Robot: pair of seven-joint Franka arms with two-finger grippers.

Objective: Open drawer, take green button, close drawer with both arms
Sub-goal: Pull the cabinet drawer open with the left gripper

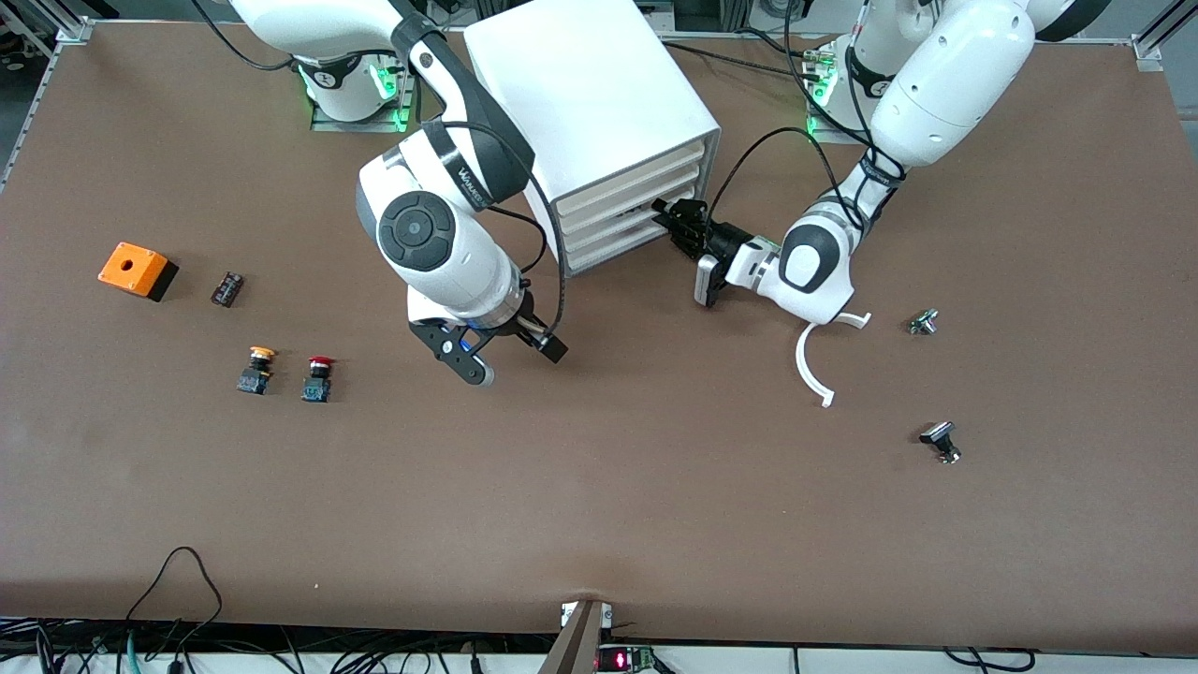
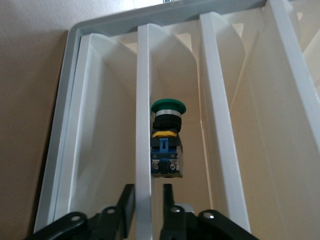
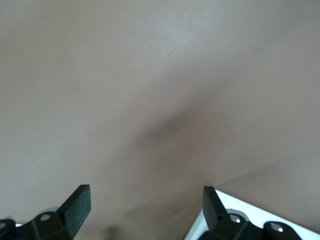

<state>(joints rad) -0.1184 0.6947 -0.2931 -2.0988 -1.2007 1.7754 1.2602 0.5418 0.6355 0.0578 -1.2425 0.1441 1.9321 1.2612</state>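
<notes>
The white cabinet point(image 1: 590, 94) stands at the robots' edge of the table with four cream-fronted drawers. My left gripper point(image 1: 676, 223) is at the cabinet's front, its fingers point(image 2: 126, 205) on either side of the front slat point(image 2: 143, 150) of the third drawer from the top. In the left wrist view the green-capped button point(image 2: 167, 145) lies on its side in that drawer; the front view does not show it. My right gripper point(image 1: 513, 359) hangs open and empty over bare table, nearer the front camera than the cabinet, and its wrist view point(image 3: 145, 205) shows tabletop and a white corner of the cabinet.
Toward the right arm's end lie an orange box point(image 1: 138, 270), a small black part point(image 1: 226, 287), a yellow-capped button point(image 1: 257, 369) and a red-capped button point(image 1: 318, 378). Toward the left arm's end lie a white curved piece point(image 1: 812, 370) and two small metal parts point(image 1: 923, 322) point(image 1: 942, 441).
</notes>
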